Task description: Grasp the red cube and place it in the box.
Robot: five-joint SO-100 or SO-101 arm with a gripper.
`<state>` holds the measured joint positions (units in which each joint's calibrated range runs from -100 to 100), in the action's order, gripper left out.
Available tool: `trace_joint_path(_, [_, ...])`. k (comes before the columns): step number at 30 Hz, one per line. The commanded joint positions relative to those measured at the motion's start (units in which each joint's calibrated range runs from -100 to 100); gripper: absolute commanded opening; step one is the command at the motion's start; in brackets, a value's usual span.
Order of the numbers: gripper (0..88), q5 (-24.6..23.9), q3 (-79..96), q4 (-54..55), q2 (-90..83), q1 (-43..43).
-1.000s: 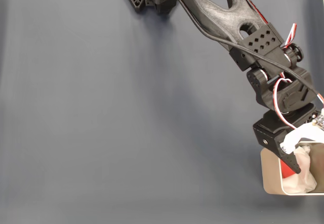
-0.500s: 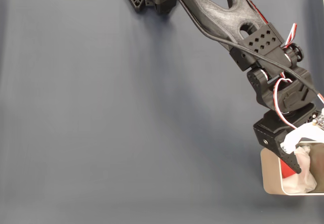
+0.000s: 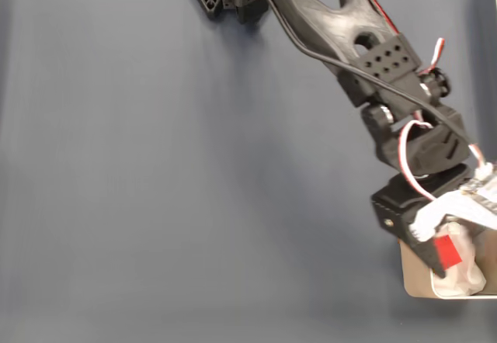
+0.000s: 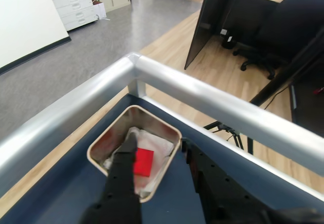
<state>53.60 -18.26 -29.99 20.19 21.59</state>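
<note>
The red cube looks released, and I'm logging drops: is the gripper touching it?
Cannot tell. In the wrist view the red cube lies on the box's white lining, right beside one finger of the open gripper; no clear gap shows.

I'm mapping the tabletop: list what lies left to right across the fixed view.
Bare dark blue mat → black arm reaching down from the top → red cube, lying on the white lining → far side of the box at the right edge.
</note>
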Motion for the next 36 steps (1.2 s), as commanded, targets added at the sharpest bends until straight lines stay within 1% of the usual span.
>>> trace_joint_path(1, [0.0, 0.6, 2.6, 1.1, -9.7, -4.9])
trace_joint_path(9, [0.0, 0.5, 22.2, 1.4, -31.0, -18.0])
trace_joint_path(13, [0.0, -1.2, 37.2, 1.0, -46.2, -21.4])
trace_joint_path(17, [0.0, -1.7, 57.7, 0.6, -65.3, -22.0])
trace_joint_path(22, [0.0, -2.5, 77.3, -3.0, -84.1, -21.3])
trace_joint_path(32, [0.0, -2.1, 109.3, -5.7, -107.3, -21.1])
trace_joint_path(36, [0.0, -2.3, 117.5, -13.5, -114.6, -21.4])
